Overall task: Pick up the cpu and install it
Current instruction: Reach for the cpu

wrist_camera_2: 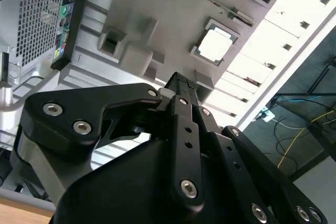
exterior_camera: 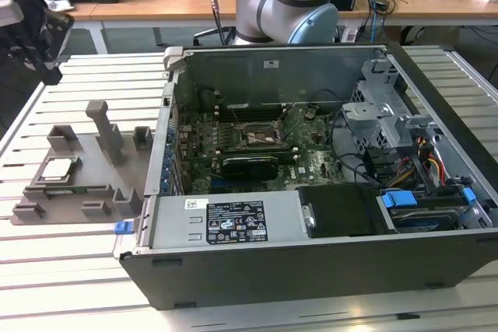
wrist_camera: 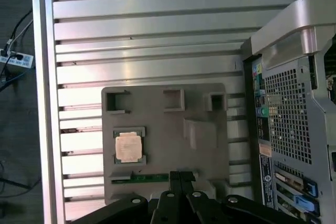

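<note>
cpu (exterior_camera: 60,169) in exterior view lay flat in a square recess of grey fixture (exterior_camera: 99,180), on the fixture side away from open pc case (exterior_camera: 311,270). The gripper (exterior_camera: 51,75) hung raised beyond the fixture's far corner, well apart from cpu.

Second wrist view: fingers (wrist_camera_2: 181,85) were pressed tog., pincer narrow, nothing held. cpu (wrist_camera_2: 216,44) sat past the tips in its fixture recess.

First wrist view: fingers (wrist_camera: 181,178) showed no gap and were over the fixture edge, next to a green strip (wrist_camera: 142,178) in a fixture slot. cpu (wrist_camera: 128,147) was near that strip, silvery top up. pc case (wrist_camera: 294,103) stood just beside the fixture.
</note>
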Available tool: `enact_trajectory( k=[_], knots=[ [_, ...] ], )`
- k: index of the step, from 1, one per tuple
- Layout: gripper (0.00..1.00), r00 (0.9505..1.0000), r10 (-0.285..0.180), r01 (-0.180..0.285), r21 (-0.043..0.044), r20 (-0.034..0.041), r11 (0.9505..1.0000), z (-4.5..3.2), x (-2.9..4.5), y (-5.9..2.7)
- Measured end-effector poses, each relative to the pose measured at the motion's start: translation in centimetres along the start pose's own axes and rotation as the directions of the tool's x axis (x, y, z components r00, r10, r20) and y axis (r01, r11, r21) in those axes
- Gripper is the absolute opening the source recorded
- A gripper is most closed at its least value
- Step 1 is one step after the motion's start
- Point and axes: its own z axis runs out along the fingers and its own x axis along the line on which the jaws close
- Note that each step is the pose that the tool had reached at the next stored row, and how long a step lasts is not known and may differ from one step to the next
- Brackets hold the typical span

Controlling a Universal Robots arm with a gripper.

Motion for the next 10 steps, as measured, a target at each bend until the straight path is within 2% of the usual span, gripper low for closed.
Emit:
enact_trajectory(
  k=[1,4,6,8,10],
  knots=[
    [0.11,1.0,0.0,0.0,-0.0001,0.0,1.0,0.03,0.8,0.03],
    [0.11,1.0,0.0,0.0,0.0,0.0,1.0,0.07,1.94,0.02],
    [0.11,1.0,0.0,0.0,0.0,0.0,1.0,0.09,3.05,-0.01],
    [0.11,1.0,0.0,0.0,0.0,0.0,1.0,0.1,3.72,-0.04],
    [0.11,1.0,0.0,0.0,0.0,-0.0001,1.0,0.1,4.7,-0.11]
  ],
)
